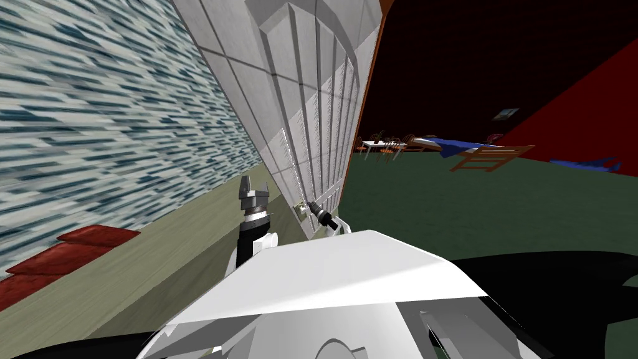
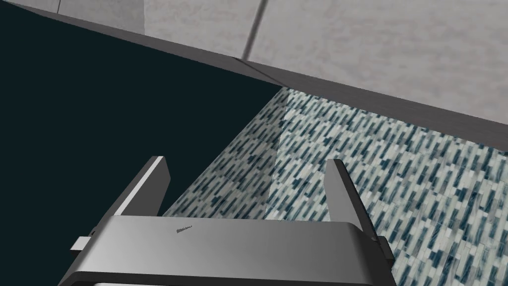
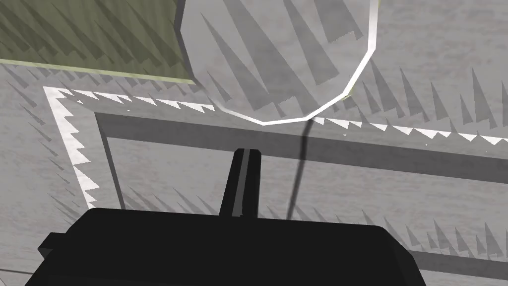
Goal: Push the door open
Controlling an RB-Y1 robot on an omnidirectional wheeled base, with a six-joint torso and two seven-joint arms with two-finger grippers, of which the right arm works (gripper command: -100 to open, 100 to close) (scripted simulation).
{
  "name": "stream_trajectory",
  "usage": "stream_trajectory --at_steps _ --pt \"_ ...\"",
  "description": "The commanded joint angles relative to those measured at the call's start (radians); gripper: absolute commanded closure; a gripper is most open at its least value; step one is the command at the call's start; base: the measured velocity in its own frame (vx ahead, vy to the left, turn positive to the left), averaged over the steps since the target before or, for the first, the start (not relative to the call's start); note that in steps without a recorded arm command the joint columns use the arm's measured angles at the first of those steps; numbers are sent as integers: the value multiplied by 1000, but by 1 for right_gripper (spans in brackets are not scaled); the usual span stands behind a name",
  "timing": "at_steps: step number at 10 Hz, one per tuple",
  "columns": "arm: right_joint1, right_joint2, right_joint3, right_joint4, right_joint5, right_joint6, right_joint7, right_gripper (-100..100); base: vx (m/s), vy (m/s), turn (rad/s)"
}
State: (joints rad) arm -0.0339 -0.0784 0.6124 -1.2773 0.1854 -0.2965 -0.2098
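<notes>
The door [image 1: 311,93] is a tall grey panelled leaf, slanting across the head view and standing partly open. My right gripper [image 1: 309,204] is low against its face, near the free edge. In the right wrist view its fingers [image 3: 243,183] lie together as one dark blade, shut and empty, close to the grey door panel [image 3: 397,188]. Just beyond the tip sits a round grey disc [image 3: 278,54] on the door. My left gripper [image 1: 254,185] hovers left of the door, apart from it, open [image 2: 248,166] and empty.
A blue-and-white mosaic wall [image 1: 93,112] runs along the left above an olive floor [image 1: 174,249], with a red mat [image 1: 68,249] at the lower left. Past the door lie a green floor [image 1: 467,205], a table with chairs [image 1: 383,146], a wooden frame [image 1: 489,157] and a dark red wall [image 1: 579,118].
</notes>
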Motion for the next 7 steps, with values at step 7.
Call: stream_trajectory --at_steps 7 --pt "104 68 111 -70 40 17 34 -100 -175 -101 -133"
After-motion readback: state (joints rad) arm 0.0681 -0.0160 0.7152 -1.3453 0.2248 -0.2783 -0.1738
